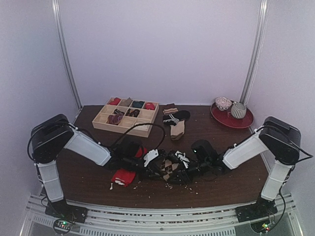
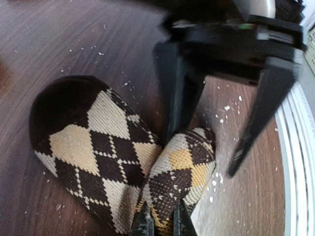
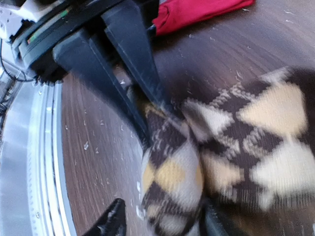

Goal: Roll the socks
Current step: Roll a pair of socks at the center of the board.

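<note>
The dark brown fabric sock with a tan diamond argyle pattern (image 2: pixel 93 147) lies on the dark wooden table (image 2: pixel 59 39) between the two arms, one end folded up into a hump; the left gripper (image 2: pixel 161 223) is pinched tight on that folded end, fabric between its fingers; the right gripper (image 3: pixel 162 223) stands open astride the same hump, one finger (image 2: pixel 177 98) against the fabric, the other clear of it; the plain bright red fabric sock (image 1: pixel 124 177) lies crumpled apart, toward the table's left side.

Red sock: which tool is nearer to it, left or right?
Left. The left tool pinches the argyle sock close beside the red sock; the right tool is farther, on the argyle sock's far side.
</note>
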Controlling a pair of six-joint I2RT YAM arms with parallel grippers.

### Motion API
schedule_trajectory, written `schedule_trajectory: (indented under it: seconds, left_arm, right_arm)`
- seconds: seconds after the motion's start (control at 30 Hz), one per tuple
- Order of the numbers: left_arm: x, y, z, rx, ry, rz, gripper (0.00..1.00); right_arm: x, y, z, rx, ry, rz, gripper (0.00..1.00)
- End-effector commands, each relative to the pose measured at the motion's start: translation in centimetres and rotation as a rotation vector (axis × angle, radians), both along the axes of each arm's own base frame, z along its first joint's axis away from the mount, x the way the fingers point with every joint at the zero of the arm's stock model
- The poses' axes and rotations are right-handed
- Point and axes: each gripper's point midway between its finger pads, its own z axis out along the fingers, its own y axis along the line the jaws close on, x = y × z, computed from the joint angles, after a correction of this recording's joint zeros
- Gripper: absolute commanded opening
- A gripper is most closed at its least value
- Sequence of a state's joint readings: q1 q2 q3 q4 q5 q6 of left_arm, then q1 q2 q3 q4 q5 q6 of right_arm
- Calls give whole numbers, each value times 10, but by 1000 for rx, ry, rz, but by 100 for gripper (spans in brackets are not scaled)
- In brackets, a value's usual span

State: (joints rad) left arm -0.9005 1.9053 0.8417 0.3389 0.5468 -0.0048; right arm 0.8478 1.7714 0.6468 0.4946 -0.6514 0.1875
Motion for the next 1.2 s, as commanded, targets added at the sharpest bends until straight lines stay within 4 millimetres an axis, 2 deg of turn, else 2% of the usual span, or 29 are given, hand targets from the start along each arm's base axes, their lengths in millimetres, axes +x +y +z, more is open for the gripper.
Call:
schedule_trajectory:
  seconds: [0.0,0.13,0.2,0.27,0.37,0.5,0.8,0.97,1.17]
  left_arm:
    - [-20,51,-80,335,305,149,0]
    - [-27,51,-78,293,547,186,0]
    - [-32,50,-77,303,601,169,0]
    - [-35,47,-71,308,636,150,0]
    - [-38,49,-70,343,668,146,0]
    - [-38,51,-73,376,672,146,0]
    - [-40,53,-76,393,671,141,0]
    - [-39,53,-76,390,664,132,0]
    - [-39,54,-79,402,659,128,0]
  right_arm:
    - [-4,-35,20,2,-126,-138,57]
    - [-6,-46,73,119,-428,-167,75]
    - [-10,-46,88,129,-550,-155,79]
    - [-14,-43,93,95,-667,-123,82]
    - [-11,-34,78,-6,-766,-46,84]
    - [-6,-18,65,-58,-840,18,84]
    - [-2,12,41,-83,-838,114,83]
    - [-5,16,23,-99,-773,127,76]
    - [-6,12,4,-136,-675,89,57]
